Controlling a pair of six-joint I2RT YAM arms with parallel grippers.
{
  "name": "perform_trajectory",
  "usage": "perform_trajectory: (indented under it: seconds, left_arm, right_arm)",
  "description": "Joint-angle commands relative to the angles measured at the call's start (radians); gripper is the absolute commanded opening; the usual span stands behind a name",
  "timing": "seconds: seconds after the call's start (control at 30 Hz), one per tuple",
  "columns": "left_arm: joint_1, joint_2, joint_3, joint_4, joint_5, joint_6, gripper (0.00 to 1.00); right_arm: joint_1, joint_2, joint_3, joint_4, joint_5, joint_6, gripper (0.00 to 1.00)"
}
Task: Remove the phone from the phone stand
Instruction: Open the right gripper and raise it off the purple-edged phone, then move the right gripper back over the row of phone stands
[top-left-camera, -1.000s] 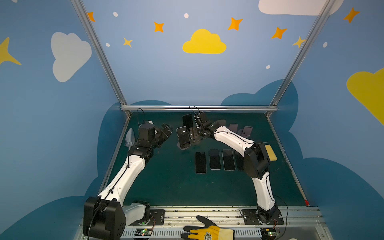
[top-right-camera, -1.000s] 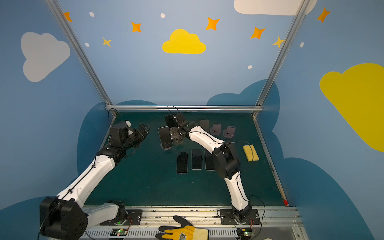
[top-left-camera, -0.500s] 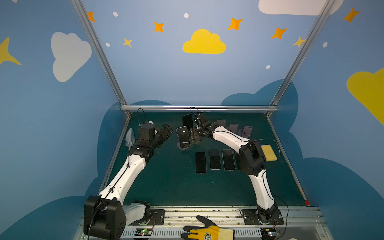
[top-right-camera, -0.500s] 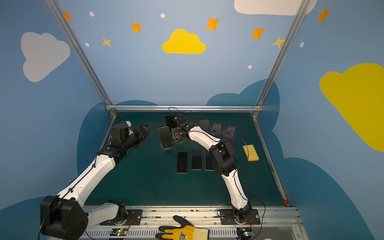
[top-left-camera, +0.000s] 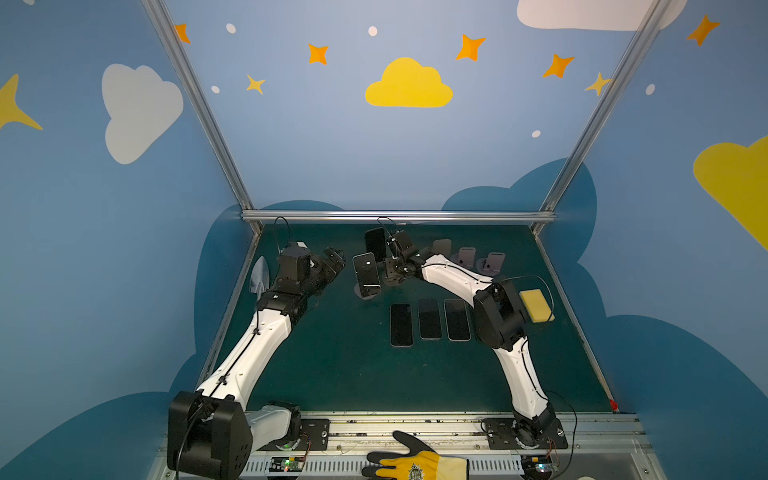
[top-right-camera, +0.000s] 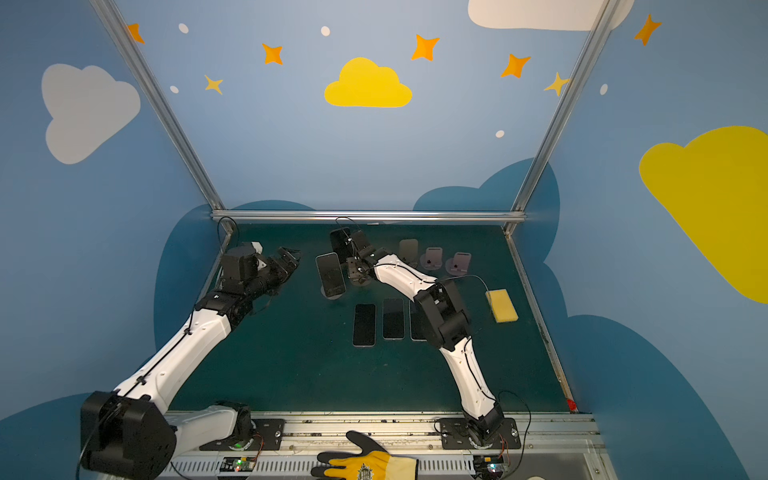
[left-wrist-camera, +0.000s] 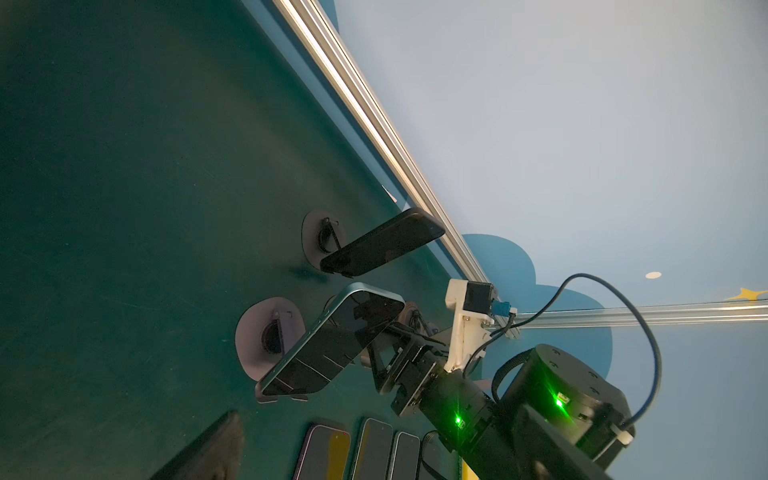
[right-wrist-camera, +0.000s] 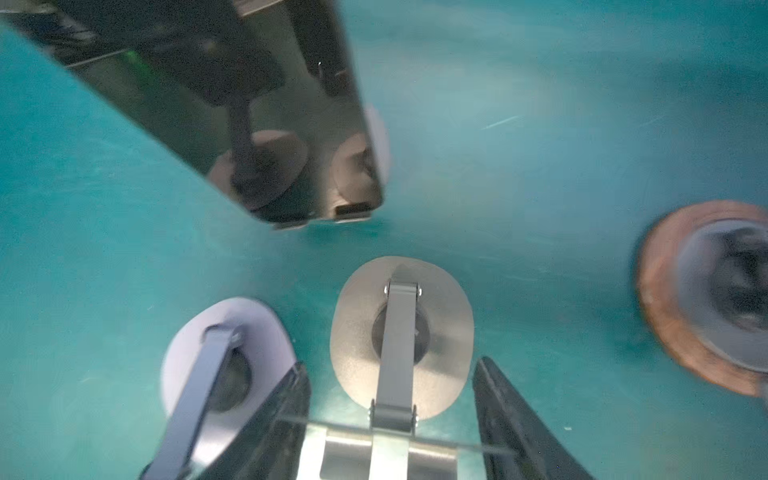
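Right wrist view: my right claw (right-wrist-camera: 390, 365) is open and empty, I think; lifting the phone off the phone stand (right-wrist-camera: 440, 332) is left.

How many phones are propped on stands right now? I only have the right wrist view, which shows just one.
Observer: Two: a teal-edged phone on a grey-based stand, and a dark phone on the rear stand, farther back.
Operator: Any phones off the stands?
Observer: Four phones lie flat in a row on the green mat, nearer the robot's bases.
Operator: What is the left pincer doing?
Observer: The left pincer hangs open and empty to the left of the teal-edged phone, not touching it.
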Motion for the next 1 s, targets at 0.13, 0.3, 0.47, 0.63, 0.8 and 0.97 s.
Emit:
perform_trajectory:
  seconds: [0.13, 0.3, 0.47, 0.63, 0.8, 0.97]
  left_arm:
    - [-0.011, -0.018, 0.017, -0.014, -0.02, 0.042, 1.0]
    - [-0.012, -0.003, 0.024, -0.021, -0.014, 0.034, 1.0]
    - [-0.01, -0.002, 0.022, -0.018, -0.014, 0.033, 1.0]
    - [-0.01, 0.005, 0.024, -0.016, -0.014, 0.037, 1.0]
    - [-0.01, 0.019, 0.027, -0.018, -0.011, 0.038, 1.0]
    - [-0.008, 0.024, 0.028, -0.022, -0.011, 0.04, 1.0]
  right_arm:
    - [-0.018, -0.064, -0.017, 0.01, 0.188, -0.039, 0.59]
    - [-0.081, 0.029, 0.131, -0.082, 0.138, -0.045, 0.58]
    - [-0.113, 0.084, 0.196, -0.098, 0.136, -0.04, 0.58]
    - [-0.126, 0.077, 0.164, -0.088, 0.088, -0.017, 0.58]
    - [-0.126, 0.046, 0.103, -0.033, 0.04, -0.014, 0.58]
    - [-0.128, 0.046, 0.092, -0.015, -0.015, 0.001, 0.59]
